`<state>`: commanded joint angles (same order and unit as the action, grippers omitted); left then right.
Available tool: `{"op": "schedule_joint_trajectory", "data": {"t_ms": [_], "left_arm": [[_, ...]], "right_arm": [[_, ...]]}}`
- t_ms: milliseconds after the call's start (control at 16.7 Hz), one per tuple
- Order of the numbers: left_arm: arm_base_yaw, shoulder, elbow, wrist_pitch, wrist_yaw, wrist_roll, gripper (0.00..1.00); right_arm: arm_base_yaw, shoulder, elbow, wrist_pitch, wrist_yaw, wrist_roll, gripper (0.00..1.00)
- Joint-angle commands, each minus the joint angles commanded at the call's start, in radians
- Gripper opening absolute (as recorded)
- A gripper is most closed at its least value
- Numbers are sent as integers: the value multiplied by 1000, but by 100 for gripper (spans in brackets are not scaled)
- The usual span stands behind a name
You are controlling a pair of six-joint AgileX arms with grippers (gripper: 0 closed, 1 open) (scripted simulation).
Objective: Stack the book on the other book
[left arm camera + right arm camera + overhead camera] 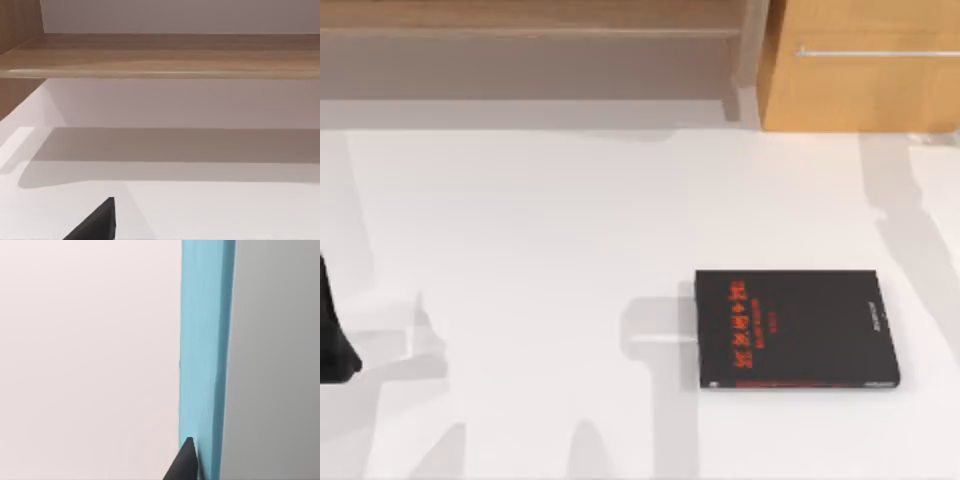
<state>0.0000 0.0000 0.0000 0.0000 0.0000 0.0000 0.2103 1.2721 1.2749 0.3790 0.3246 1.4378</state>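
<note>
The right pincer (192,462) holds the teal book (205,340) edge-on; a weak pinch risks slipping short of the black book (796,328).

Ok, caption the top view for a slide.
Black book lies flat on the white table; left arm parked at the left edge.

A dark fingertip (186,460) touches the teal-blue book (205,340) seen edge-on.
</note>
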Motion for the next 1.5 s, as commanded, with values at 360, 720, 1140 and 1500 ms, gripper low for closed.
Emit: {"op": "schedule_joint_trajectory", "data": {"t_ms": [360, 720, 1140, 1500], "left_arm": [[0, 0, 0, 0, 0, 0, 100], [0, 0, 0, 0, 0, 0, 100], [0, 0, 0, 0, 0, 0, 100], [0, 0, 0, 0, 0, 0, 100]], "right_arm": [[370, -22, -306, -104, 248, 469, 0], [665, 103, -622, -183, 432, 730, 0], [797, 219, -801, -222, 517, 830, 0], [788, 223, -799, -211, 512, 824, 0]]}}
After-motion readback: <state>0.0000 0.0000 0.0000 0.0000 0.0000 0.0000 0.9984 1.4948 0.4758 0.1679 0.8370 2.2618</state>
